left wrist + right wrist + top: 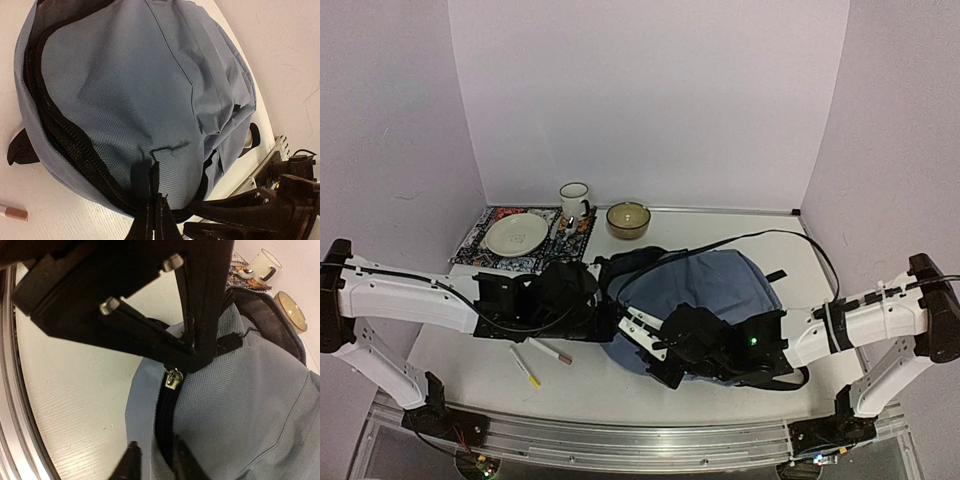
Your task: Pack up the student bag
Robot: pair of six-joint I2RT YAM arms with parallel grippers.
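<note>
Fabric of student bag (715,285), flat at ctr-right of top view, looks soft, light & floppy, so grab stiffer trim: left gripper (152,202) is pinched tight on black tab (145,172) by zipper (60,125), right gripper (157,460) fingers sit narrowly apart astride zipper track, hold unclear.

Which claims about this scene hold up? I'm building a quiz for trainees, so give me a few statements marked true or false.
1. The student bag lies on the table. True.
2. The mug stands on the plate. False: it stands beside the plate.
3. The left gripper is shut on the bag's edge. True.
4. The bowl sits inside the bag. False: it is on the table behind the bag.
5. A marker lies on the table near the left arm. True.
</note>
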